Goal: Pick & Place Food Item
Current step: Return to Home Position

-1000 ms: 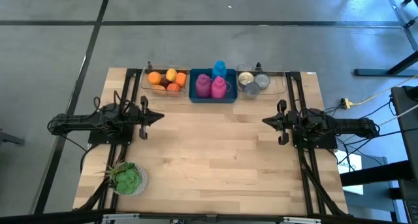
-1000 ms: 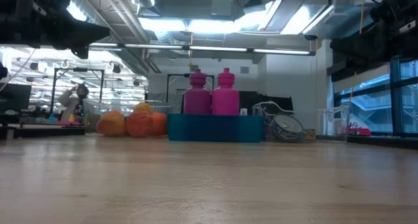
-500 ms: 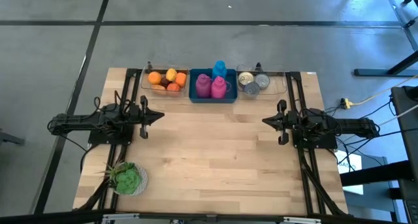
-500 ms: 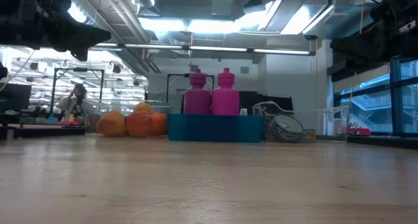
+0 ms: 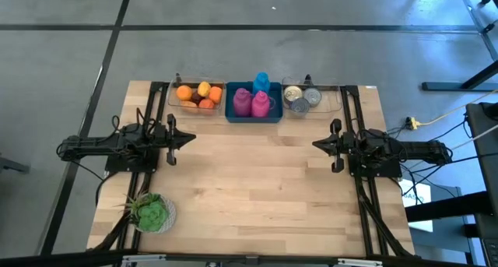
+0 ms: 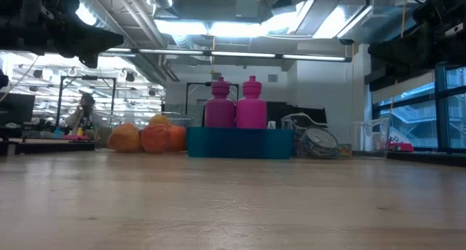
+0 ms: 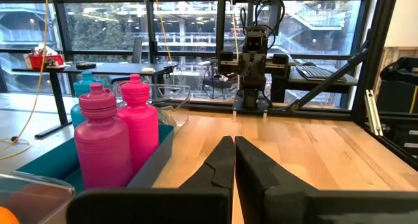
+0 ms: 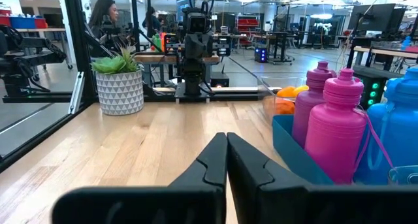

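One blue bottle (image 5: 261, 82) behind pink bottles (image 5: 250, 103)

fruit bin (image 5: 172, 96) left of bottle tray (image 5: 254, 118), can bin (image 5: 329, 102) right, potted plant (image 5: 150, 212) before left arm (image 5: 109, 148)

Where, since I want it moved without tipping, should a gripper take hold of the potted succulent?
Grip the pot around its patterned wall, coming level from the side: it stands upright and leaves cover its top, likely blocking a descent. The left gripper is nearer than the right gripper.
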